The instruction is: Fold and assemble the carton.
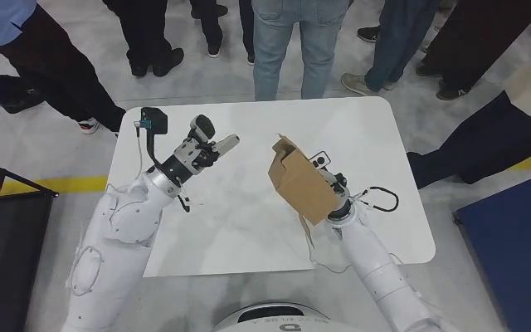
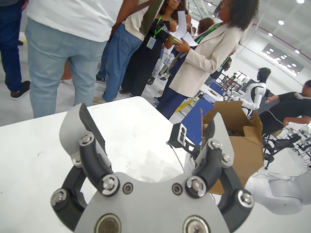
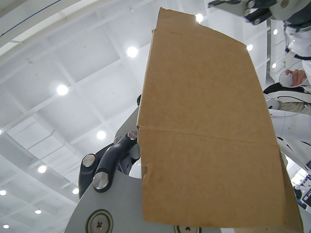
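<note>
The carton is plain brown; the table is white.

overhead camera downward; both wrist cameras close, carton common to all

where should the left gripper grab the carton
Probably the flap at the carton's open end, approached from the left gripper's own side. That end is free and nearest it, its thin edge suits open jaws, and the right gripper holds the opposite end.

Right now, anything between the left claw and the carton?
Nothing visible. The open left claw faces the carton, held up by the right claw, across an open gap with bare table beneath.
</note>
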`<state>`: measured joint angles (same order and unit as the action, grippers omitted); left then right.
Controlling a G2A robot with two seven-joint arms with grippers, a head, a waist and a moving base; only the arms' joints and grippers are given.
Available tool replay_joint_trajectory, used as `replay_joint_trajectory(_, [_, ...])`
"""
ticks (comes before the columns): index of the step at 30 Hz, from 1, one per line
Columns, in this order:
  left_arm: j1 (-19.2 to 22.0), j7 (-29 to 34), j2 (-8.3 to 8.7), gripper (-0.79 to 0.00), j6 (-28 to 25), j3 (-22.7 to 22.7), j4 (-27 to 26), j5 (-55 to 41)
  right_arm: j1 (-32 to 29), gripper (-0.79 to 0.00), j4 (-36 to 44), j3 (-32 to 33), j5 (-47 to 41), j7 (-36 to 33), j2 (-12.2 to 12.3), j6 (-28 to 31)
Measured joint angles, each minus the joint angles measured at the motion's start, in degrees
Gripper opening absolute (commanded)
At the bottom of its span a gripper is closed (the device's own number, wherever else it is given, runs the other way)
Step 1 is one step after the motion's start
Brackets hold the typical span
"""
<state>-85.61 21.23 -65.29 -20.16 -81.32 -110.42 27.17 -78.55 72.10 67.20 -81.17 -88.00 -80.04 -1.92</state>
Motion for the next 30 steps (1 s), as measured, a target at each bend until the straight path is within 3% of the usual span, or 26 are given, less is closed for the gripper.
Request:
replay_joint_trajectory(6, [3.0,0.8,-0.43,0.000,0.3,4.1,5.7,1.4,-0.4,-0.785,1.1,-0.4,-0.4,2.0,-0.1,-1.0])
replay_joint_trajectory(14, [8.3,1.2,-1.31,0.000,-0.1,10.2,8.2,1.6,-0.1,-0.785,-0.1,-1.7,-0.3,2.3,-0.5,-1.8])
replay_joint_trajectory(30, [9.9,2.1,-1.36,0.000,-3.4,12.3,8.2,4.3,1.9,-0.785,-4.8,-2.7,-1.2,2.7,-1.2,-2.5])
